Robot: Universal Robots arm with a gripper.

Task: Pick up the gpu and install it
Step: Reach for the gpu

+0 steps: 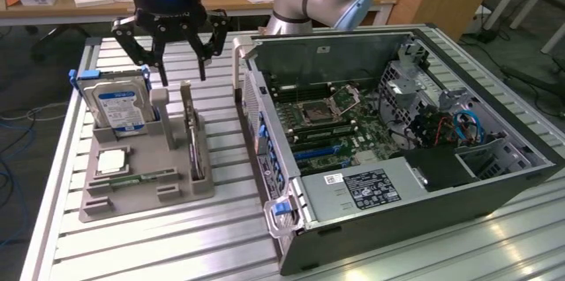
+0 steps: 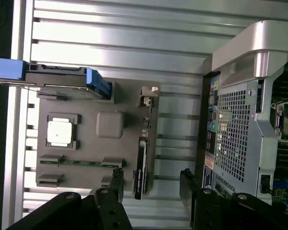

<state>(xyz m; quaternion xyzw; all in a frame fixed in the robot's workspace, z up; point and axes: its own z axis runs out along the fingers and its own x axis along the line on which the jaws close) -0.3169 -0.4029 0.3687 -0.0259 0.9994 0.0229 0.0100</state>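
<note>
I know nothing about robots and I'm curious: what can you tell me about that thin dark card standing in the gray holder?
The gpu is a thin, flat, dark card standing upright on its long edge in a slot of the gray holder, beside the open case. A pale, metal-looking bracket caps the end under the tool. The tool hangs open above the card, one finger to each side, gripping nothing.

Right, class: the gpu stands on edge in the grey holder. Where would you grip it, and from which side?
Probably its free upper edge, coming straight down from above, one finger on each flat face. The gpu is thin and stands upright in a slot of the grey holder, which encloses its lower part. The open gripper hangs above it.
</note>
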